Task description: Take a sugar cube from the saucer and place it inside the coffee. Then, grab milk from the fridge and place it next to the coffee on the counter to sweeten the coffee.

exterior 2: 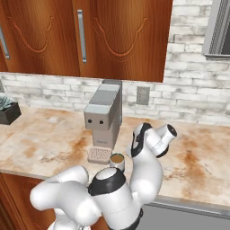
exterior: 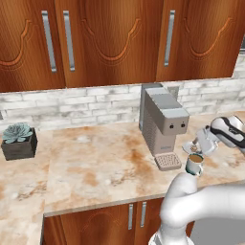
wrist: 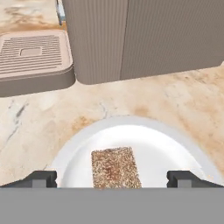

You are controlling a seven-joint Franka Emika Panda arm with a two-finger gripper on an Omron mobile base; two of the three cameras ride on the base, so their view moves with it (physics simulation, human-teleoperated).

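Hand view: gripper (wrist: 112, 178) spread wide, holding nothing, its 2 tips flanking the brown sugar cube (wrist: 115, 168) on the saucer (wrist: 166, 146) at lower centre. Risk: an off-centre close could skid the cube off. The coffee (exterior: 194, 163) stands adjacent.

Coffee machine (wrist: 144, 39) crowds saucer (wrist: 175, 148); drip tray (wrist: 35, 61) alongside.

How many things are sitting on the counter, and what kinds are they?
Coffee machine: 1
Mug of coffee: 1
Saucer: 1
Sugar cube: 1
Potted plant: 1
Total: 5
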